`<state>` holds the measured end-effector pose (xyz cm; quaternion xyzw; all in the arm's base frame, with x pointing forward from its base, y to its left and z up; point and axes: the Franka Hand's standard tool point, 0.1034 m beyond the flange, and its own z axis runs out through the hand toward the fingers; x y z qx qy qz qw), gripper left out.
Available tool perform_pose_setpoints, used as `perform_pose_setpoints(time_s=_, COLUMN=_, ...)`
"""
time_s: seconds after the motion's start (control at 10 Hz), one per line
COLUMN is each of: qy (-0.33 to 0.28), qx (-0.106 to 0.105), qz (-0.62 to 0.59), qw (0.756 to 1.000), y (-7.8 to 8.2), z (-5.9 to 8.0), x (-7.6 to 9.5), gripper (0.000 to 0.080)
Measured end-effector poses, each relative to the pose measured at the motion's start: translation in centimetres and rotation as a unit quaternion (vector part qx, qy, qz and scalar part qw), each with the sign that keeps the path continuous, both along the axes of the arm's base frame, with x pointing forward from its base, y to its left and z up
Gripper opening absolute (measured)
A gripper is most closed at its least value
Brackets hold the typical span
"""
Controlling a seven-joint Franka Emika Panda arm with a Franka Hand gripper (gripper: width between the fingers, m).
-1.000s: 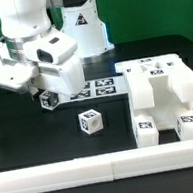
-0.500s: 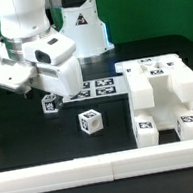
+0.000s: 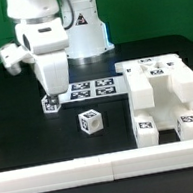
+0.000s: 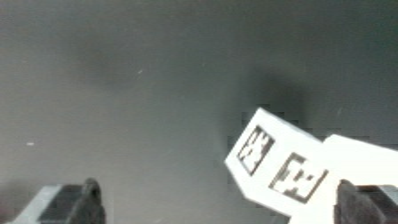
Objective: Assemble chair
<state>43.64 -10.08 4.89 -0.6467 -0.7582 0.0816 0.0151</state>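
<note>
The arm's white two-finger gripper (image 4: 217, 203) stands wide. In the wrist view its dark fingertips (image 4: 63, 203) sit far apart with only black table (image 3: 27, 151), a small white tagged block and a bit of white board showing between them, so it holds nothing. In the exterior view it hangs at the far left, just above a small white plastic block with a black-and-white tag (image 3: 51, 104) that rests on the table just beside the marker board (image 3: 95, 87). The white tagged thing cutting into the wrist view is probably that block, with the board's corner behind it, though the picture is too soft to be sure. A second small white tagged cube (image 3: 89, 121) lies nearer, well apart from the first. The bulk of the chair, a chunky white plastic seat block with tagged legs (image 3: 165, 92), stands on the exterior view's right, close behind the long plain white border rail (image 3: 106, 169) (which is no part of the furniture). The main risk lies under the fingers. The small block is so close below them that a sideways move before the arm has risen could clip it, tip it, or shove it onto the board. A descent slightly off centre could land a fingertip on the block's top edge instead of straddling it.
</note>
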Motion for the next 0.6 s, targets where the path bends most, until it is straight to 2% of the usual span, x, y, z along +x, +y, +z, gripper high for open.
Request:
perform_pose_setpoints(time_s=0.4, qy=-0.012, qx=-0.012, qz=-0.142, qw=0.990, y=0.0, z=-0.1, x=0.0, gripper=0.0649)
perform_pose_setpoints(time_s=0.6, qy=-0.015, qx=-0.018, qz=-0.288, qw=0.957, y=-1.9, z=-0.4, x=-0.2, gripper=0.0649)
